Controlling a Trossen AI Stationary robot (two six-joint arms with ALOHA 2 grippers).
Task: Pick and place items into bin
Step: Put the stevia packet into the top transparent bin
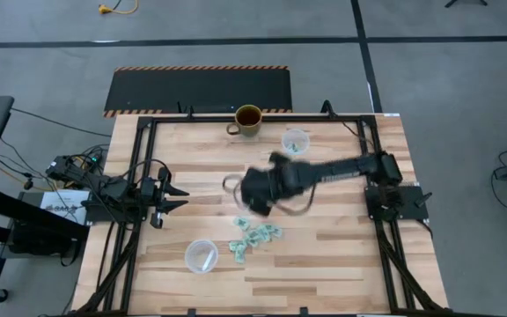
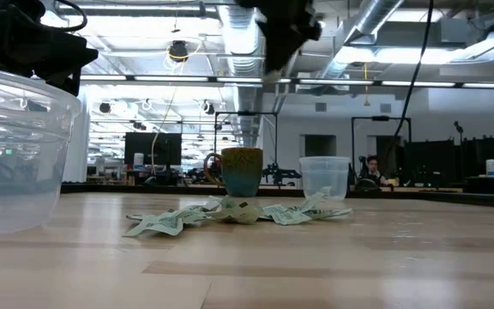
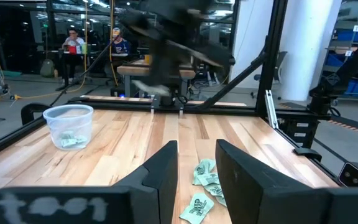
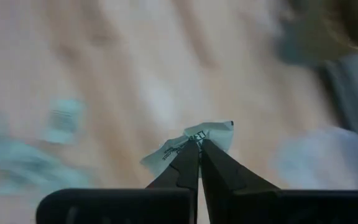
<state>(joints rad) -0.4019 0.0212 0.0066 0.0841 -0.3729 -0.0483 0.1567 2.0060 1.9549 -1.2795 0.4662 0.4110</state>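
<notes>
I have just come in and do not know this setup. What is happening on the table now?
The right gripper has its jaws shut on one small mint-green packet and is carrying it above the middle of the wooden table. More packets lie in a loose pile below it. One clear cup near the mug already holds some packets; another clear cup stands closer to the front. The left gripper waits at the table's left side, jaws open.

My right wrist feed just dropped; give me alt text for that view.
The right end effector is shut on one pale green wrapped item, pinched at the fingertips above the blurred wooden table. More green items lie blurred below.
</notes>
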